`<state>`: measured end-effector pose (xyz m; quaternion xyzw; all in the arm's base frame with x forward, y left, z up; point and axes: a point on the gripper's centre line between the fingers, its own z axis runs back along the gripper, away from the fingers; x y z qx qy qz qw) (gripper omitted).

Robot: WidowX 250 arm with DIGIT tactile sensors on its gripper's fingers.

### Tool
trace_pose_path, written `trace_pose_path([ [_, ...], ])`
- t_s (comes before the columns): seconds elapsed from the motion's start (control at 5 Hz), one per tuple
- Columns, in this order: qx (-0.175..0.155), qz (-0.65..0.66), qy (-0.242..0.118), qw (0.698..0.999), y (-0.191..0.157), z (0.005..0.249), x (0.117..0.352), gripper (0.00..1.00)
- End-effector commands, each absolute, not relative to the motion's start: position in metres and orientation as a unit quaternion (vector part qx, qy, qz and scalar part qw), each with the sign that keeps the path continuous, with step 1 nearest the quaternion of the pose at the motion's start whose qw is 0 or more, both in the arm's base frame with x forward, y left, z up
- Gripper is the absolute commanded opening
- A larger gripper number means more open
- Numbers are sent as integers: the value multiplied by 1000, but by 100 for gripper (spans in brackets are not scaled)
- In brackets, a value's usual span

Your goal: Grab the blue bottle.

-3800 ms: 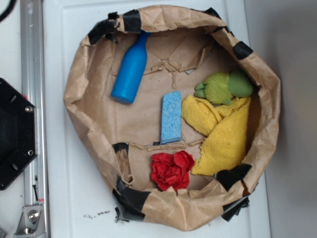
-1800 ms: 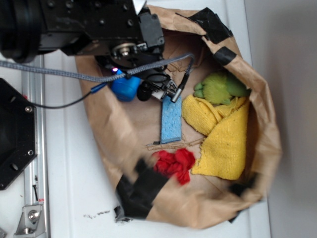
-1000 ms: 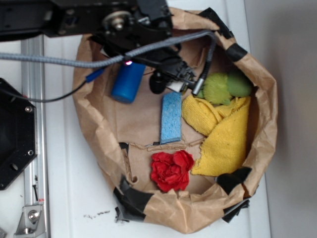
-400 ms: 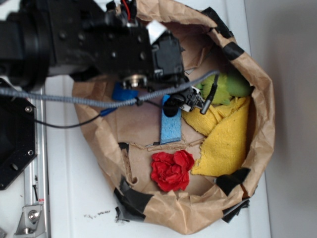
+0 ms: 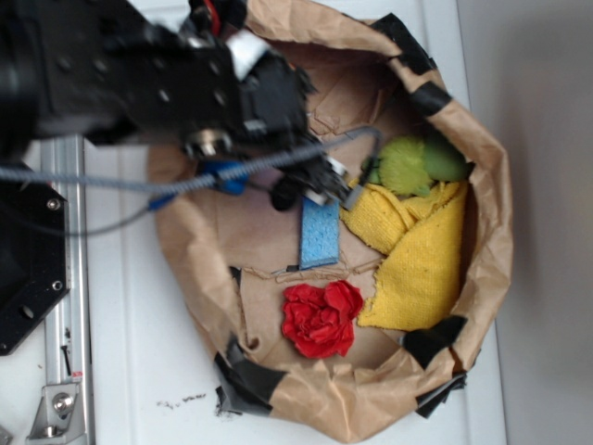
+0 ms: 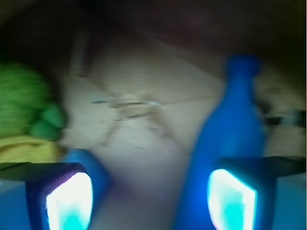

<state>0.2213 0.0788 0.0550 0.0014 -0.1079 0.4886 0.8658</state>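
Note:
The blue bottle (image 6: 230,134) lies on the brown paper, its narrow neck (image 6: 242,67) pointing away from me. In the wrist view, which is blurred, my gripper (image 6: 148,201) is open and empty. Its right finger (image 6: 235,196) is in front of the bottle's body. Its left finger (image 6: 64,196) is beside the light-blue sponge (image 6: 91,167). Bare paper shows between the jaws. In the exterior view the black arm (image 5: 185,83) covers the bottle except a small blue patch (image 5: 225,174). The fingers are hidden there.
All things lie inside a rolled-down brown paper bag (image 5: 482,139) on a white table. The sponge (image 5: 321,232) is in the middle, a green soft toy (image 5: 417,162) and yellow cloth (image 5: 417,250) at the right, a red fabric flower (image 5: 321,318) in front.
The arm came in over the bag from the left, dropped over the bottle and hides most of it. In the last half second it shifted a little to the left.

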Motion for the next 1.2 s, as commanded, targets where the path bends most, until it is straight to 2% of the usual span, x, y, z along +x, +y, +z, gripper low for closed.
trace_pose_path([
  [0.0,16,525,-69,848,110,48,192,100],
  [0.4,55,515,-54,854,112,36,181,100],
  [0.8,64,521,-51,849,116,50,174,100],
  [1.0,67,507,-21,859,114,16,179,100],
])
